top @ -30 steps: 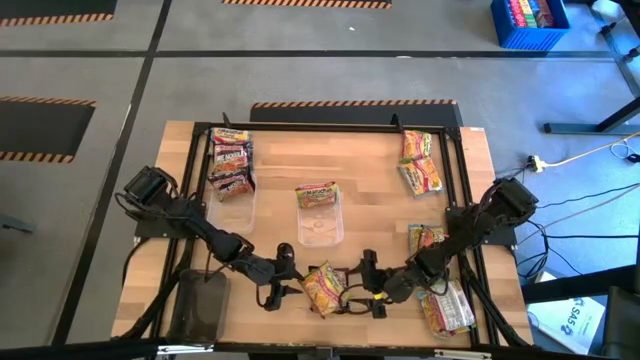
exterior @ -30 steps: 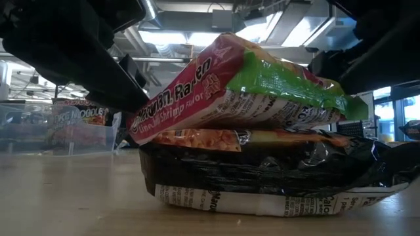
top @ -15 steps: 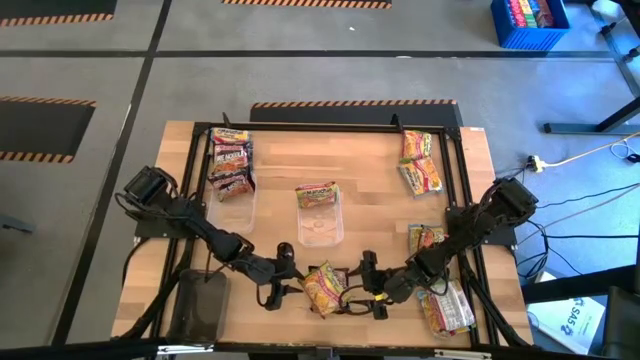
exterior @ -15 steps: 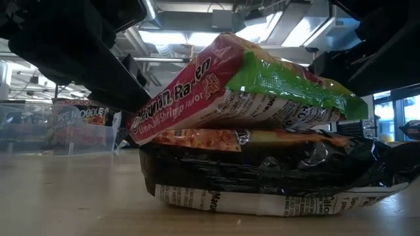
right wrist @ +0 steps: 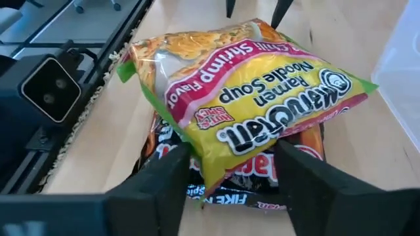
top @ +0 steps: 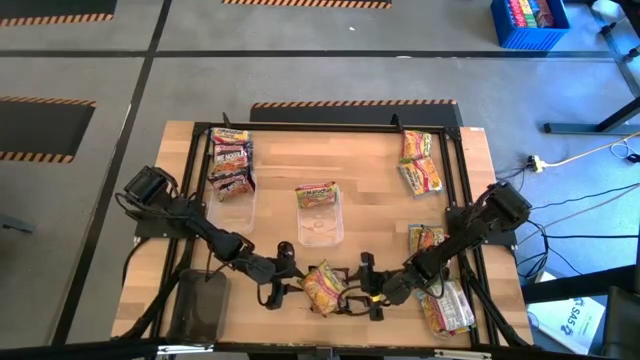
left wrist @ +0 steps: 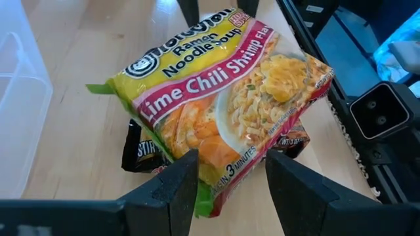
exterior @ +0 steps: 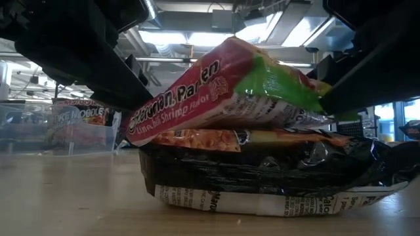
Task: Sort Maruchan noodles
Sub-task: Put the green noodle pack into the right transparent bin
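Since a second ago your right gripper (top: 366,295) has slid in toward the Lime Chili Shrimp packet (top: 322,285) and narrowed on its end. It tops a small stack on a dark packet (exterior: 262,177) near the tabletop's (top: 280,160) front edge, about midway along. Your left gripper (top: 283,285) is clamped on the opposite end. Two clear trays (top: 320,228) sit farther back.

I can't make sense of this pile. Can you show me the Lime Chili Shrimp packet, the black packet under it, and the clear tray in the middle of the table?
Lime Chili Shrimp packet (left wrist: 216,105), left wrist view, printed front.
Black packet (exterior: 262,172), low view, crinkled side.
Clear tray (top: 321,229), high view, bare floor.
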Robot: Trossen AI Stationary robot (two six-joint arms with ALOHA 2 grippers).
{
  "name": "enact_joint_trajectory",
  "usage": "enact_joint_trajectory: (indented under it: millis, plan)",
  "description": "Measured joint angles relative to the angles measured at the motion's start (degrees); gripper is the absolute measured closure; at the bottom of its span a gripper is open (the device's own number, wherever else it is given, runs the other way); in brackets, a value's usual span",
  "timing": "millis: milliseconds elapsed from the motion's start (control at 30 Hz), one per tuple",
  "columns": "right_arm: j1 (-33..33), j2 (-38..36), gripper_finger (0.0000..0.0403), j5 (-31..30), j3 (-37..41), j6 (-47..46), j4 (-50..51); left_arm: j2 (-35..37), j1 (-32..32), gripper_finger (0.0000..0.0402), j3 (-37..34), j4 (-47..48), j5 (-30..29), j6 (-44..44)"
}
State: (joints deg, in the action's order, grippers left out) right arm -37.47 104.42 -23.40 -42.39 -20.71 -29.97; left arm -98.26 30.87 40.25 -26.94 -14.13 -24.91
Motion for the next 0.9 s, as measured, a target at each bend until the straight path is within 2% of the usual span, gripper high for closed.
enact_joint_trajectory:
  millis: [267,400,600,900]
  plan:
    - [0.0,0.0,0.0339,-1.5,0.0,0.2,0.2,0.0,0.0,0.0231,0.0,-0.1,0.0,0.0]
    - [0.0,0.0,0.0390,-1.7,0.0,0.6,0.3,0.0,0.0,0.0231,0.0,-0.1,0.0,0.0]
    - [0.0,-0.1,0.0399,-2.1,0.0,2.9,0.2,0.1,0.0,0.0231,0.0,0.0,0.1,-0.3]
    - [0.0,-4.5,0.0402,-2.4,0.0,6.3,4.7,7.0,0.0,0.0231,0.1,7.7,-0.1,-4.3]
